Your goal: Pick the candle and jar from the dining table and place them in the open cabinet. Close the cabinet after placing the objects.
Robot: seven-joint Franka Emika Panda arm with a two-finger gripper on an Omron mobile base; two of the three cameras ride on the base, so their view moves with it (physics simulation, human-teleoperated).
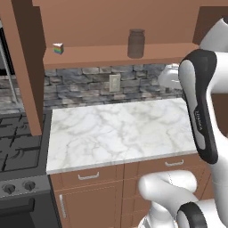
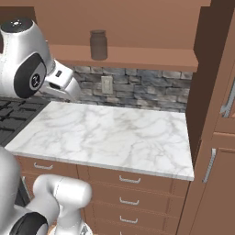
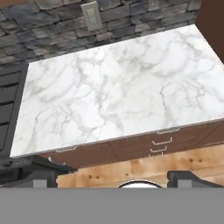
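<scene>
A plain grey translucent cylindrical jar [image 1: 136,43] with a darker top is standing upright on the brown wooden shelf [image 1: 111,56] of the open cabinet, right of centre. A small rainbow-striped wedge [image 1: 58,48] is sitting well apart from it, near the shelf's left end. Below, a grey stone backsplash [image 1: 84,84] carrying a pale wall outlet [image 1: 115,83] is backing a white grey-veined marble table [image 1: 116,133] with brown handled drawers [image 1: 89,177]. A black stove [image 1: 20,151] is adjoining it at left. The white arm [image 1: 200,107] is rising at right.
</scene>
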